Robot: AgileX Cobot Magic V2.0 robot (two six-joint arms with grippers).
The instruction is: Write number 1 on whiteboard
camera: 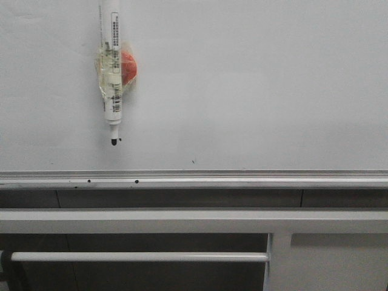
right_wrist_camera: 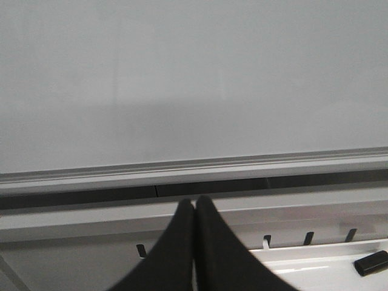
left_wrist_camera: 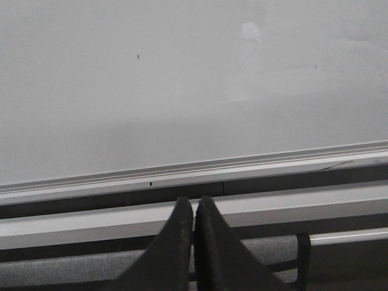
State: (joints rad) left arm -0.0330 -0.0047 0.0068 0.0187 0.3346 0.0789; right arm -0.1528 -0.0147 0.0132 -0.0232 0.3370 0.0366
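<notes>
The whiteboard (camera: 254, 85) is a large glossy white board with a silver strip along its lower edge. A white marker (camera: 113, 73) with a black tip hangs on it at the upper left, tip down, taped over a red-orange piece (camera: 129, 66). No number 1 stroke shows on the board, only tiny black specks. Neither gripper shows in the front view. My left gripper (left_wrist_camera: 194, 203) is shut and empty, below the board's lower edge (left_wrist_camera: 182, 173). My right gripper (right_wrist_camera: 194, 202) is shut and empty, also below the board (right_wrist_camera: 194, 79).
A white metal rail (camera: 194, 221) runs below the board's strip, with a thinner white bar (camera: 139, 256) under it. A small black object (right_wrist_camera: 370, 263) lies on a white tray in the right wrist view.
</notes>
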